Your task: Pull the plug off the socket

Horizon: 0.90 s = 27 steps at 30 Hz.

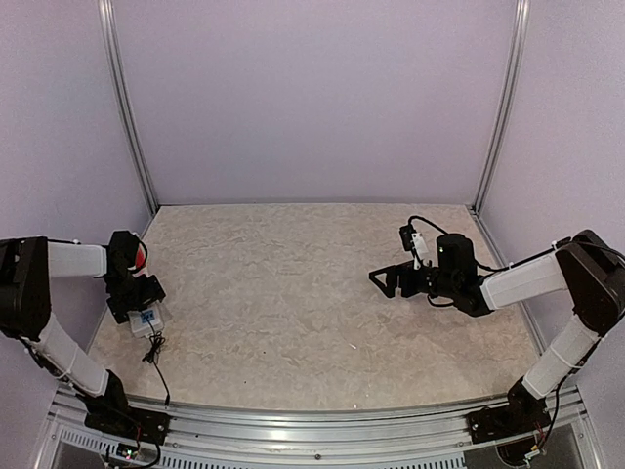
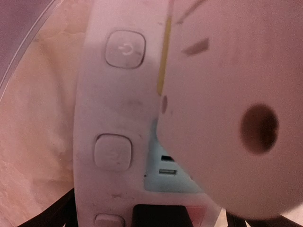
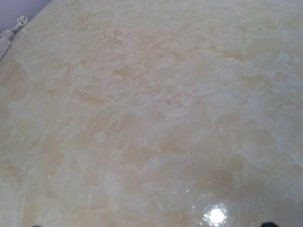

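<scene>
The socket [image 2: 111, 94] fills the left wrist view: a white strip with rounded buttons, a pastel blue face with two small ports, a yellow edge and a pink face at the bottom. A black plug [image 2: 161, 215] sits in the pink face. A big blurred white body [image 2: 227, 109] with a dark round hole covers the right side. My left gripper [image 2: 147, 222] straddles the strip, with dark fingers [image 2: 52, 215] open around both long sides. From above, the left gripper [image 1: 140, 298] stands over the socket [image 1: 146, 320] at the table's left edge. My right gripper [image 1: 389, 280] is open and empty.
A thin black cord [image 1: 156, 360] trails from the strip toward the near rail. A white cord end [image 3: 16, 23] lies at the far left in the right wrist view. Metal posts and lilac walls enclose the marbled table [image 1: 293, 293].
</scene>
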### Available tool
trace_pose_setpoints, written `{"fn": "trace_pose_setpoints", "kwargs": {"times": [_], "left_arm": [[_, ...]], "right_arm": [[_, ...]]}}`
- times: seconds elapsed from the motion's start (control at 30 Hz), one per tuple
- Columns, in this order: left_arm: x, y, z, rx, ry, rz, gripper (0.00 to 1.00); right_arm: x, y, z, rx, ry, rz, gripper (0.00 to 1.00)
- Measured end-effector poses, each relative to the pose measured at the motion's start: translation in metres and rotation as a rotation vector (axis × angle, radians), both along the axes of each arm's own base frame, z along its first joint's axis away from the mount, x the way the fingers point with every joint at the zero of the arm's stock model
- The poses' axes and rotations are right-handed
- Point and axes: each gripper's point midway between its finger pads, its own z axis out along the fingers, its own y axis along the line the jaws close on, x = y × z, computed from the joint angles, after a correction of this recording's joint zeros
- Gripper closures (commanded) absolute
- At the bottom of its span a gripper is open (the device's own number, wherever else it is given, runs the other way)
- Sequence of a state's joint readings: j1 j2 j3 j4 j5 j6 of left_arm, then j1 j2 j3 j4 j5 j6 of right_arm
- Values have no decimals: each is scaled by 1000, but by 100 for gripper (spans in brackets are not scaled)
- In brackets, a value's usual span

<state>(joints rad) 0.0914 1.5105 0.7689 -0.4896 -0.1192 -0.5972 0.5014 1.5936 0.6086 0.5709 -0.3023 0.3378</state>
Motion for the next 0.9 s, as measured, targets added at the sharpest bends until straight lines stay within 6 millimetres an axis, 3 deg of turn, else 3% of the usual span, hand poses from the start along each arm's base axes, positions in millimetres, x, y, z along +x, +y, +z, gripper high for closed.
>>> {"fn": "trace_pose_setpoints", "kwargs": {"times": [0.4, 0.53, 0.73, 0.9], "left_arm": [[5, -16, -7, 37, 34, -56, 27], [9, -28, -6, 68, 38, -78, 30], [26, -64, -4, 109, 51, -170, 31], [57, -103, -2, 167, 52, -213, 31]], "right_arm": [[0, 0, 1, 2, -1, 0, 1], [1, 1, 2, 3, -2, 0, 0], [1, 1, 2, 4, -2, 1, 0], [4, 2, 7, 8, -12, 0, 0]]}}
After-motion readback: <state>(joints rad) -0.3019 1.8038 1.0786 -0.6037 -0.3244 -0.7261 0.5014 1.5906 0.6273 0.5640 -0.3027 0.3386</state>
